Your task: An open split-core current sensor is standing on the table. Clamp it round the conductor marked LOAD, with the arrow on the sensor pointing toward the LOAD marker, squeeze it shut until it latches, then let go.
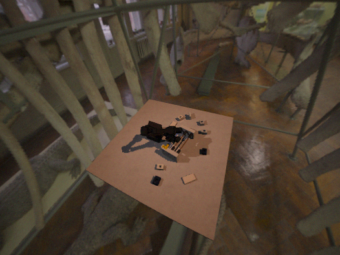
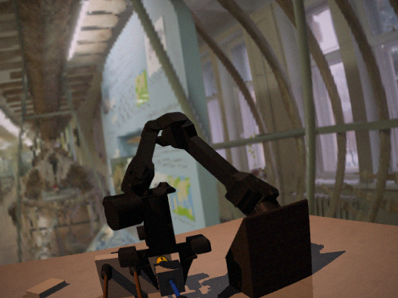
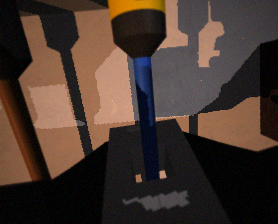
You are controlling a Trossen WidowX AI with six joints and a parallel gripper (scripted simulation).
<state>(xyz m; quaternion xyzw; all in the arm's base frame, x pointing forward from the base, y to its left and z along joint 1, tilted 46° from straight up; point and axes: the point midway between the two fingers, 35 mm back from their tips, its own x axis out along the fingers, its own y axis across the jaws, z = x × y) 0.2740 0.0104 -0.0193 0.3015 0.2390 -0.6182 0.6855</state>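
Note:
The dark grey current sensor (image 2: 169, 279) (image 3: 159, 212) is round the blue conductor (image 3: 146, 107) (image 2: 174, 288), which enters its body. My gripper (image 3: 145, 141) (image 2: 170, 271) is shut on the sensor, one black finger on each side. A pale jagged marking shows on the sensor's face in the wrist view; it cannot be read as an arrow. A yellow part (image 3: 136, 5) (image 2: 162, 259) (image 1: 165, 146) with a black cone is at the conductor's end. No LOAD lettering is readable. Whether the latch has caught cannot be seen. In the top view the arm hides the sensor.
Copper-coloured conductors (image 2: 138, 283) (image 3: 22, 132) run beside the blue one, between the holder's end walls (image 1: 170, 154) (image 1: 189, 129). A flat pale block (image 1: 189, 178) (image 2: 46, 287), a dark block (image 1: 156, 180), another dark block (image 1: 203, 151) and several small pale pieces stand around on the table (image 1: 129, 173).

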